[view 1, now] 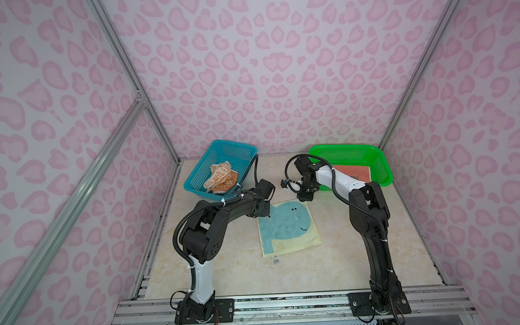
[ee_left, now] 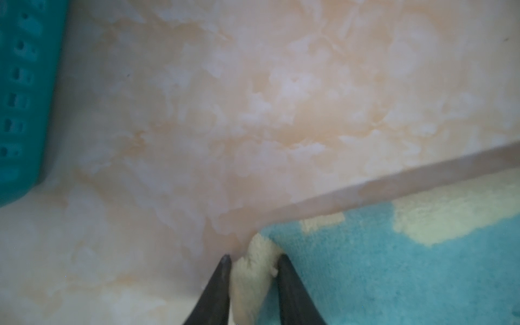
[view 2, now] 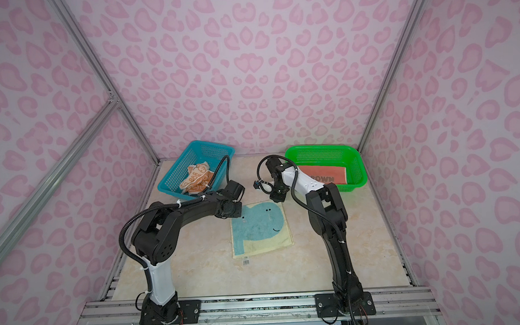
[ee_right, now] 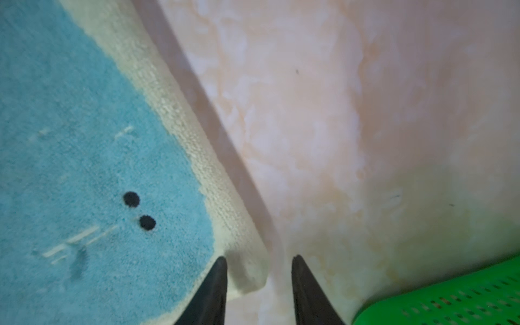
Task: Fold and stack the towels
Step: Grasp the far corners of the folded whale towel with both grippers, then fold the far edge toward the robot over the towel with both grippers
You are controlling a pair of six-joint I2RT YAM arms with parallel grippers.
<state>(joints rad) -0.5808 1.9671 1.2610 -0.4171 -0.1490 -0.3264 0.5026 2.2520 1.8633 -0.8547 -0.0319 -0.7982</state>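
Left wrist view gives me the left hand (ee_left: 254, 257) down at the bench (ee_left: 253, 112). Its two dark fingers are narrow and part open around a bunched cream corner of the whale towel (ee_left: 394, 267), which stands up between them. A wall of the teal basket (ee_left: 19, 98) shows beside bare bench.

From the right wrist I see the right hand (ee_right: 257, 259) with its fingers a little apart, straddling another cream corner of that towel. The corner lies flat, close to one finger and clear of the other, so I read nothing as gripped.

In both top views the whale towel is spread flat on the bench at the centre of the frame, blue whale up, with a barcode label (view 1: 275, 260) at its lower edge. My left hand is at its upper left corner and my right hand at its upper right.

The bench is a pale, marbled beige slab. At its upper left the teal basket holds a crumpled orange-and-cream towel (view 1: 220, 179). At its upper right a green basket (view 1: 347, 154) holds a flat coral towel (view 1: 351, 172), partly behind the right arm.

The walls (view 1: 279, 64) on three sides carry pink leopard spots. Aluminium struts (view 1: 130, 75) run up the corners, with one diagonal brace at the left of the frame. Both arm bases are bolted to a metal rail (view 1: 287, 302) along the lower edge.
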